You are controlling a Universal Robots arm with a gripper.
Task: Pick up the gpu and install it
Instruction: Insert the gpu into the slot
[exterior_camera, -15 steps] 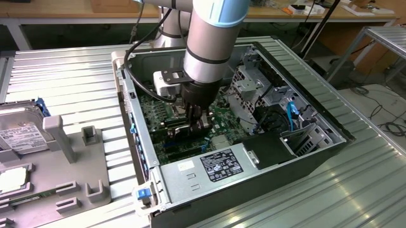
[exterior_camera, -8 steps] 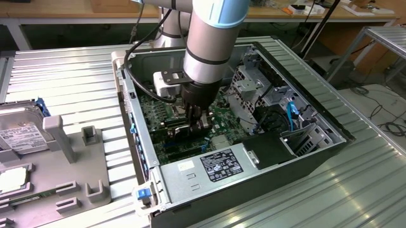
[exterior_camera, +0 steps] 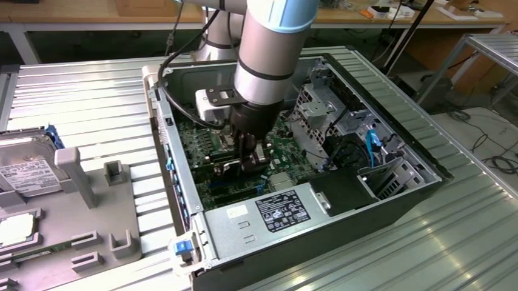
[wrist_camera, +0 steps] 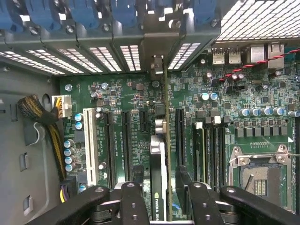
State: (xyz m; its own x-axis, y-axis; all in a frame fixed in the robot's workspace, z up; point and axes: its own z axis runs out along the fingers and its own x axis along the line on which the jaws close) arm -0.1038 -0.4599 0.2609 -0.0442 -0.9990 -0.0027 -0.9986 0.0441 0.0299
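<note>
GPU goes into the case

The gpu [wrist_camera: 160, 183], edge-on and between the pincer's open fingers, stands over a motherboard [wrist_camera: 117, 93] slot, its bracket toward the rear slot openings, inside the open case [exterior_camera: 380, 200] on the tabletop [exterior_camera: 89, 103].

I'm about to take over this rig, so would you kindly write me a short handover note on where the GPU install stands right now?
Gripper: inside the open computer case, its fingers part open around the gpu.
GPU: standing on edge, upright over the motherboard, in line with an expansion slot; its metal bracket sits at the rear slot openings of the case.
Done: card picked up and brought into the case at the slot.
Left: whether it is fully seated cannot be told; the fingers have let go.
Nearby: a hard drive lies on the grey fixture outside the case, at the exterior view's left.
</note>
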